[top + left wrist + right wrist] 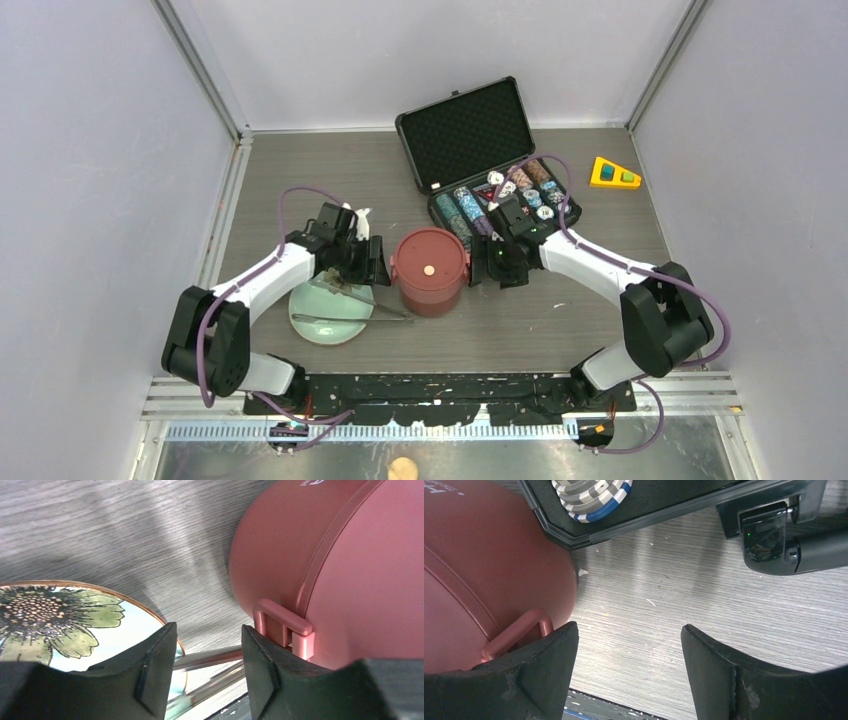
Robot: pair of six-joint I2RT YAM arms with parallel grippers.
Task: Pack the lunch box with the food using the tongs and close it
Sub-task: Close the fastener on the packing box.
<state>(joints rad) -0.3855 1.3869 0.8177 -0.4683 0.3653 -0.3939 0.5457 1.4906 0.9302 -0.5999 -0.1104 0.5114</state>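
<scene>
Where the two arms meet at mid-table, the lunch box [430, 272] stands upright between the grippers. Its top shows flat maroon with a small pale spot at the centre.

Left gripper [207, 675]: fingers [155, 677] spread, a plain gap between them, nothing pinched. Through that gap the tongs [212, 656] show. Both thin arms run crosswise just beyond the fingertips (whether a tip touches them I cannot tell). Outside one finger lies the plate [140, 627], flower-printed and gold-rimmed, and the tongs cross its rim. Outside the other finger is the lunch box wall, close, with a side clip [282, 625] just past that fingertip.

Right gripper [629, 677]: fingers [729, 675] spread wide, only bare table [649, 610] in the gap. The lunch box wall is outside one finger. The opposite clip [519, 630] sits right at that finger's edge, touching or nearly so. Ahead of the fingertips, past the strip of table, is the chip case [664, 515] with a grey-and-blue chip stack [589, 497].

From above, each gripper sits low beside the lunch box wall, one on either side. The tongs rest across the plate, one end reaching toward the lunch box base. The dark patch on the plate by the left fingers is its printed flower.
</scene>
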